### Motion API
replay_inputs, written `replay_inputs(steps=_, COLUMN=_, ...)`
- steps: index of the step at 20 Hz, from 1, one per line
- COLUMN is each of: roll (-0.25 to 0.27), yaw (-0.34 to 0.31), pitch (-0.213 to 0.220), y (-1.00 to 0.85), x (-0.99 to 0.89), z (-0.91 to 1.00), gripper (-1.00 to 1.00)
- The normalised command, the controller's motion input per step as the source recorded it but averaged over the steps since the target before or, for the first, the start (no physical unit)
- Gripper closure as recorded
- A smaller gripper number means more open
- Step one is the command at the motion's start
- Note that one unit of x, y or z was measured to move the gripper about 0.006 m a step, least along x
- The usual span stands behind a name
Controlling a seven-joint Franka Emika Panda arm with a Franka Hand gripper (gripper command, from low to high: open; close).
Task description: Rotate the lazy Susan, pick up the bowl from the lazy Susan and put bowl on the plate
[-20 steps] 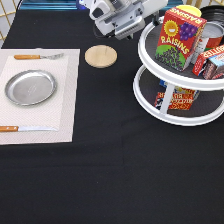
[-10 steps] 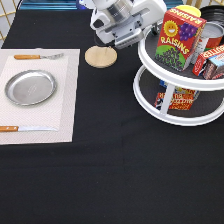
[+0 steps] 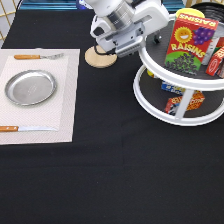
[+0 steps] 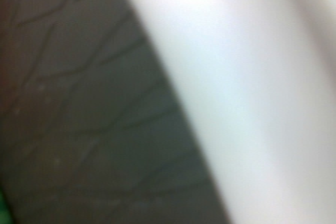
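The lazy Susan (image 3: 170, 76) stands at the exterior view's right, white with dark grey shelves. Its upper shelf carries a red raisin box (image 3: 192, 42). A dark curved rim (image 3: 210, 7) that may be the black bowl shows behind that box at the top right edge. My gripper (image 3: 131, 36) hangs at the top centre, right against the left edge of the upper shelf. The silver metal plate (image 3: 30, 87) lies empty on a pale placemat (image 3: 65, 110) at the left. The wrist view shows only a dark grey surface (image 4: 82, 125) beside a white band (image 4: 255, 100), very close.
A pale wooden disc (image 3: 100, 57) lies just under my hand, left of the turntable. A fork (image 3: 37, 56) and a knife (image 3: 20, 128) lie on the placemat, above and below the plate. Snack boxes (image 3: 182, 102) stand on the lower shelf. The table is covered in black cloth.
My hand has come down from the exterior view's top edge and slightly right, closer to the upper shelf's left rim. The lazy Susan has turned a little with its load; nothing else has moved.
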Motion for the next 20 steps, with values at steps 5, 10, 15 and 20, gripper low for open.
replay_inputs(steps=5, roll=0.002, yaw=0.009, pitch=0.017, y=0.0, x=0.88, z=-0.04, gripper=-1.0)
replay_inputs(steps=10, roll=0.01, yaw=0.004, pitch=0.007, y=0.0, x=0.76, z=0.0, gripper=-1.0)
replay_inputs(steps=15, roll=0.056, yaw=0.002, pitch=0.006, y=-0.14, x=-0.14, z=0.39, gripper=-1.0)
replay_inputs(steps=20, roll=0.001, yaw=-0.01, pitch=-0.035, y=-0.05, x=-0.69, z=0.68, gripper=-1.0)
